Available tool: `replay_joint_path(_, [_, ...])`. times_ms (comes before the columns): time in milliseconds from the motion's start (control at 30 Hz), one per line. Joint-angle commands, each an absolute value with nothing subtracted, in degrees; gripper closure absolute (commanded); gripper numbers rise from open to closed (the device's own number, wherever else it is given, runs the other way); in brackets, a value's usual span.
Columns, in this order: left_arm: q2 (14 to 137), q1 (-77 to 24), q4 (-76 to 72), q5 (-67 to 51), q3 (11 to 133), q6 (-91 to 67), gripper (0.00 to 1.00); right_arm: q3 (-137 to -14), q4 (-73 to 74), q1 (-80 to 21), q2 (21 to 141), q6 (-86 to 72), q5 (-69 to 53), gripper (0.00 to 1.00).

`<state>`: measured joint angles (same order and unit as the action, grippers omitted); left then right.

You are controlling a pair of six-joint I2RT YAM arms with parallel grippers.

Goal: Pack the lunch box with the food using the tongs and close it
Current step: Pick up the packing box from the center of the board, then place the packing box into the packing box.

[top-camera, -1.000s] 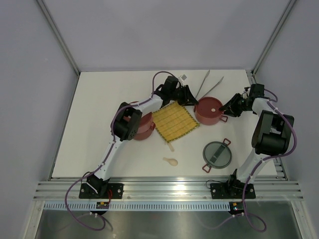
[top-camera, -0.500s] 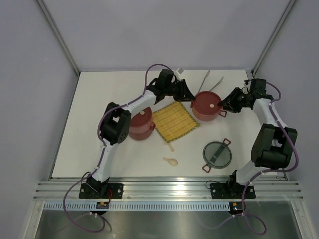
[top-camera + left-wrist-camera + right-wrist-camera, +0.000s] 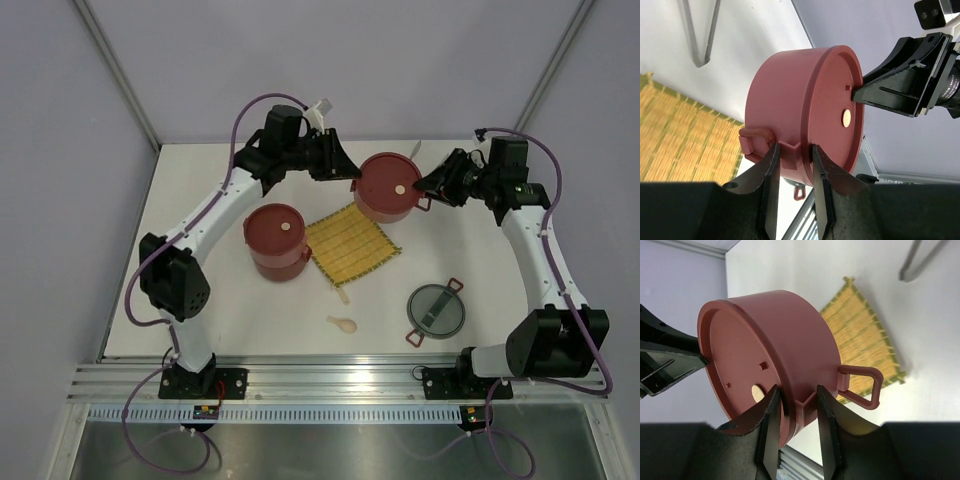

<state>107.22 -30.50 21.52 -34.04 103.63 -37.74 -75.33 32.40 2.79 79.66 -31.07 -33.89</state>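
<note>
- A red tier (image 3: 385,213), capped by a flat disc lid (image 3: 380,180) with a pale spot at its centre, is held between the two grippers over the far part of the table (image 3: 250,320).
- The left gripper (image 3: 794,150) is clamped on a small lug on the tier's side wall, with its fingers (image 3: 769,170) pressed against either side of that lug.
- The right gripper (image 3: 797,392) is clamped in the same way on a lug on the opposite side, just beside a red loop (image 3: 860,386).
- In both wrist views the tier is seen clear of the table surface.
- A second tier (image 3: 275,241), also lidded, is stood on the table just beside the left corner of the mat (image 3: 352,244).
- The tongs (image 3: 700,30) are laid on the table beyond the mat. In the top view they are mostly hidden behind the held tier.
- The grey top lid (image 3: 436,310) is laid flat on the near right, well apart from both tiers.
- A spoon (image 3: 342,323) is laid near the mat's near corner.
</note>
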Motion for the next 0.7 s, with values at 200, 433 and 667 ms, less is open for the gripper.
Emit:
replay_joint_path(200, [88.0,-24.2,30.1,-35.2,94.3,-33.8,0.92,-79.6,26.4,-9.6,78.5,-39.3,-29.0,1.00])
replay_joint_path(433, [78.9,-20.0,38.8,-30.9,91.1,-30.9,0.91,-88.2,26.5,-22.1,86.0,-39.8,-24.7,1.00])
replay_joint_path(667, [73.6,-13.6,43.2,-29.8,87.3,-28.6,0.92,-94.2,24.8,-29.2,93.3,-40.3,-24.3,1.00])
